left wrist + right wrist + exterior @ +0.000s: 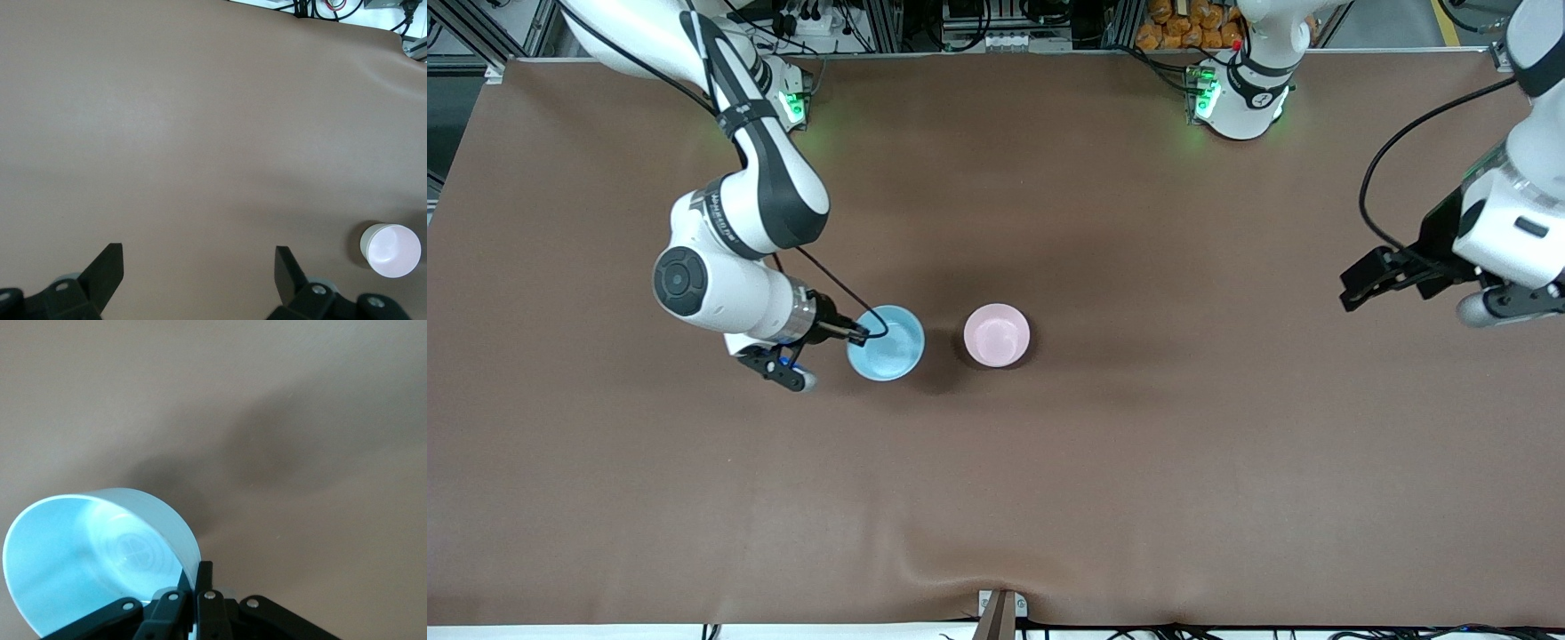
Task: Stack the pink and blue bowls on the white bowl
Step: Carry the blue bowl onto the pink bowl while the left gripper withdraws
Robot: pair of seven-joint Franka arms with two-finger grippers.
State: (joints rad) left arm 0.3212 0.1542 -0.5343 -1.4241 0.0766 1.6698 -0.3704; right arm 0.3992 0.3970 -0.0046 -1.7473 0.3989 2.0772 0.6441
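Observation:
My right gripper (862, 335) is shut on the rim of the light blue bowl (887, 343) and holds it tilted, well above the table, beside the pink bowl (997, 335). In the right wrist view the fingers (205, 577) pinch the blue bowl's wall (100, 553). The pink bowl stands upright at mid table. In the left wrist view it (393, 249) shows a whitish outer wall below its pink inside. I cannot tell whether that is the white bowl under it; no separate white bowl is in view. My left gripper (1356, 286) is open and empty over the left arm's end of the table (200, 259).
The table is covered by a brown cloth (1049, 498) with a small wrinkle at the edge nearest the front camera. The two arm bases (1240, 98) stand along the edge farthest from that camera.

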